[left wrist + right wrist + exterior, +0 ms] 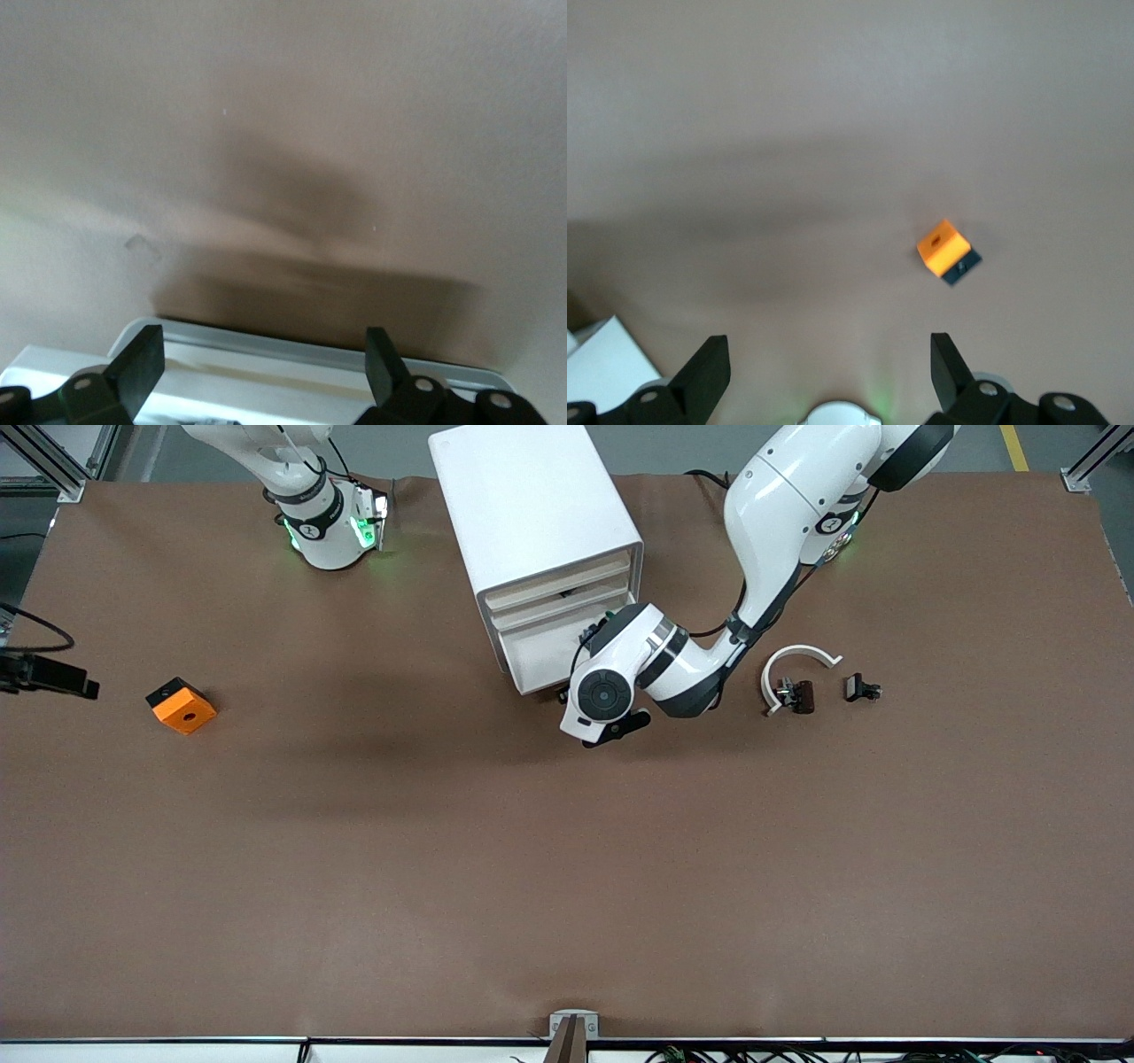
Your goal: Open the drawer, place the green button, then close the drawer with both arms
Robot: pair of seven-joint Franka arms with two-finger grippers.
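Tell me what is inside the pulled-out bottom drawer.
The drawer shows a small dark and green item, likely the green button, on its white floor. The left gripper, fingers open, and its wrist cover the end toward the left arm, so anything else there is hidden.

The front view is evenly and brightly lit from above. Broad, soft-edged shadows are cast on the table (567, 868) below the arms, and a small sharp one lies under the orange block (182, 705). Glare is seen on the cabinet (532, 514) top and the glossy left arm (780, 505). Both wrist views are dimmer, washed out and soft; in the left wrist view a dark blurred shadow is spread across the tabletop, and the drawer (301, 350) rim is out of focus.
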